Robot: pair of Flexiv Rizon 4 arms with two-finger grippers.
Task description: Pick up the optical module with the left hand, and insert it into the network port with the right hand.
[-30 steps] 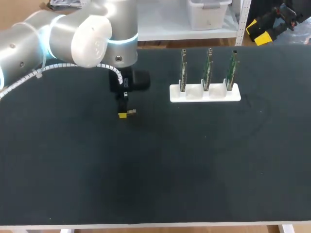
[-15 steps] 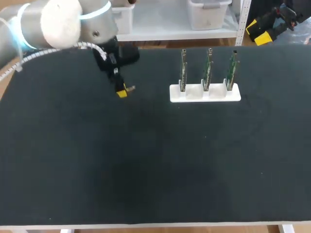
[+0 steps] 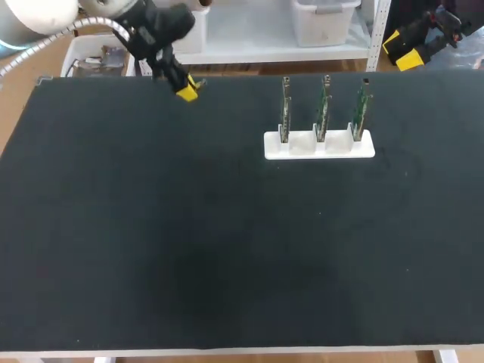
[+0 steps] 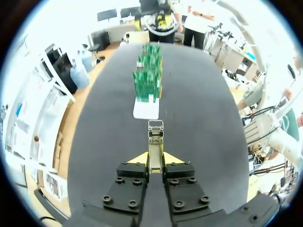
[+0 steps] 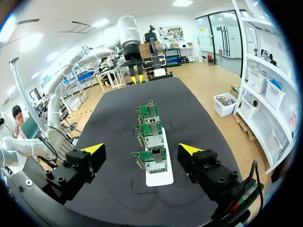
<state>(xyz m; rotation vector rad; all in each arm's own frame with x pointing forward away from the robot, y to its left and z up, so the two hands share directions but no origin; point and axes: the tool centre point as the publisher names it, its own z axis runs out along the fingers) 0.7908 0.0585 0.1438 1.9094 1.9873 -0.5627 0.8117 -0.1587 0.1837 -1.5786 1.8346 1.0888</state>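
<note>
Your left jaws are clamped on the optical module (image 4: 155, 141), one finger against each long side, with about half its length standing out ahead of them. It is a slim, straight metal bar, silver-grey with a pale sheen. Its free end is a small rectangular frame, open and darker inside. From the left wrist it points along the worktop (image 3: 227, 249), in line with the white holder (image 4: 146, 109) well ahead of it.

From the head camera, your left arm (image 3: 155, 30) comes in at the far left corner. It carries the module in the air over the worktop's far edge, well apart from the holder and to its left.

The holder is a long white block with three green circuit boards (image 5: 150, 160) standing upright in a row in its slots. Each board carries a silvery metal network port (image 5: 152, 140) on its face, best seen from the right wrist.

Your right jaws stand wide apart and grip nothing, their yellow tips (image 5: 93, 149) spread to either side of the holder, which lies ahead of and below them. From that wrist, your left arm hangs over the worktop's far end, beyond the last board.
</note>
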